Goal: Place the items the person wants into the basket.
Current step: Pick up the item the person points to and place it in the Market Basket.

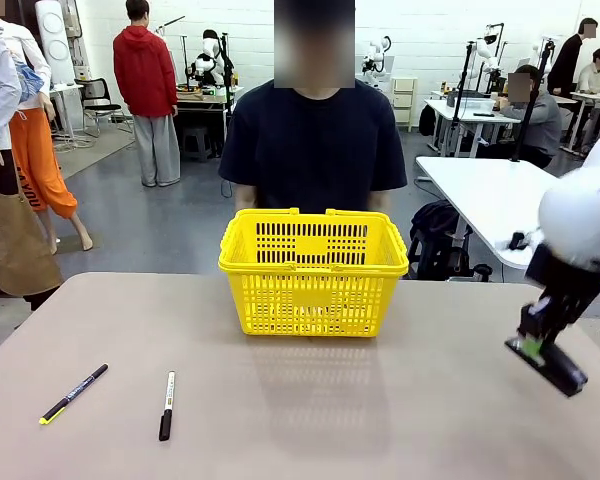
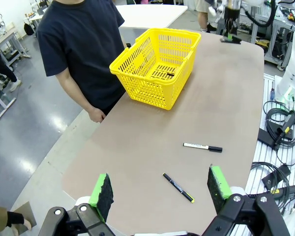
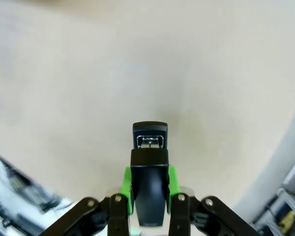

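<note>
The right end effector (image 1: 546, 358) is pinching the hard, blocky black stapler (image 3: 149, 167) between its green pads, holding it above the matte beige worktop (image 1: 380, 410) at the right. Carrying it left and far to the yellow lattice-sided plastic basket (image 1: 313, 268), possibly already holding items, seems next. The left end effector (image 2: 162, 191) is hanging spread over the near-left marker pens.

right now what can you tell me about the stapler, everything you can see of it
The stapler is black, with a smooth plastic-looking top and a bit of bright metal showing at its front end. The right gripper is shut on it, a green pad pressed against each side. In the front view it is held roughly level above the table at the robot's right edge, off to the side of the yellow basket. Nothing else touches it, and it looks closed.
</note>
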Robot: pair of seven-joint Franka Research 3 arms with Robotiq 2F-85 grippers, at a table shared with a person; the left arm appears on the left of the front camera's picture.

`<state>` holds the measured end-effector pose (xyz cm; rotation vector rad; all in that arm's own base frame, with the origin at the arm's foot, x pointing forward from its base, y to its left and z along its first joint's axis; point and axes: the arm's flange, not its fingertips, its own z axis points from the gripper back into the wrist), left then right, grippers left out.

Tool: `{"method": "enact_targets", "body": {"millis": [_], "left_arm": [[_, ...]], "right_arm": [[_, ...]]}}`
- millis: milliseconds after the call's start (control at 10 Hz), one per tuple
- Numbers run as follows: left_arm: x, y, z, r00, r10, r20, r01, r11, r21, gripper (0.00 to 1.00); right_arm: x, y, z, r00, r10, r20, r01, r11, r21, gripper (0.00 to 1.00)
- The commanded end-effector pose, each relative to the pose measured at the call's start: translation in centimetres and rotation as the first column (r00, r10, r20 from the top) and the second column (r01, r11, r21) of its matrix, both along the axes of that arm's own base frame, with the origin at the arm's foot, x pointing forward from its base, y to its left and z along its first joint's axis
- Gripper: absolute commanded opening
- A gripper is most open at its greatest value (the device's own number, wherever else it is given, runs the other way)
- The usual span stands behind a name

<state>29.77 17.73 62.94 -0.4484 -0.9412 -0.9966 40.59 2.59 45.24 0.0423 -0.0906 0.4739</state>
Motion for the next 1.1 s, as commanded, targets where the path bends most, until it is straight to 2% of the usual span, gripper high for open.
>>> {"method": "enact_targets", "body": {"millis": [0, 200, 300, 500, 600, 800, 1000], "left_arm": [[0.0, 0.2, -0.1, 1.000, -0.016, 0.019, 0.016, 1.000, -0.002, 1.00], [0.0, 0.2, -0.1, 1.000, -0.016, 0.019, 0.016, 1.000, -0.002, 1.00], [0.0, 0.2, -0.1, 1.000, -0.016, 0.019, 0.016, 1.000, -0.002, 1.00], [0.0, 0.2, -0.1, 1.000, -0.016, 0.019, 0.016, 1.000, -0.002, 1.00], [0.0, 0.2, -0.1, 1.000, -0.016, 0.019, 0.016, 1.000, -0.002, 1.00], [0.0, 0.2, -0.1, 1.000, -0.016, 0.019, 0.016, 1.000, -0.002, 1.00], [0.0, 0.2, -0.1, 1.000, -0.016, 0.019, 0.016, 1.000, -0.002, 1.00]], "right_arm": [[-1.7, 2.9, 10.3, 0.996, -0.063, 0.055, 0.062, 0.998, 0.019, 0.14], [-0.3, 6.4, 16.1, 0.994, -0.070, 0.088, 0.070, 0.998, 0.001, 0.14], [0.7, 7.6, 17.3, 0.993, -0.068, 0.093, 0.069, 0.998, -0.011, 0.14], [3.5, 9.9, 17.6, 0.993, 0.007, 0.117, -0.004, 1.000, -0.025, 0.14], [5.7, 13.1, 17.7, 0.987, 0.085, 0.136, -0.079, 0.996, -0.048, 0.14], [11.0, 21.3, 17.8, 0.973, 0.195, 0.124, -0.184, 0.978, -0.099, 0.14], [16.1, 28.0, 17.5, 0.963, 0.249, 0.103, -0.236, 0.964, -0.127, 0.14]]}}
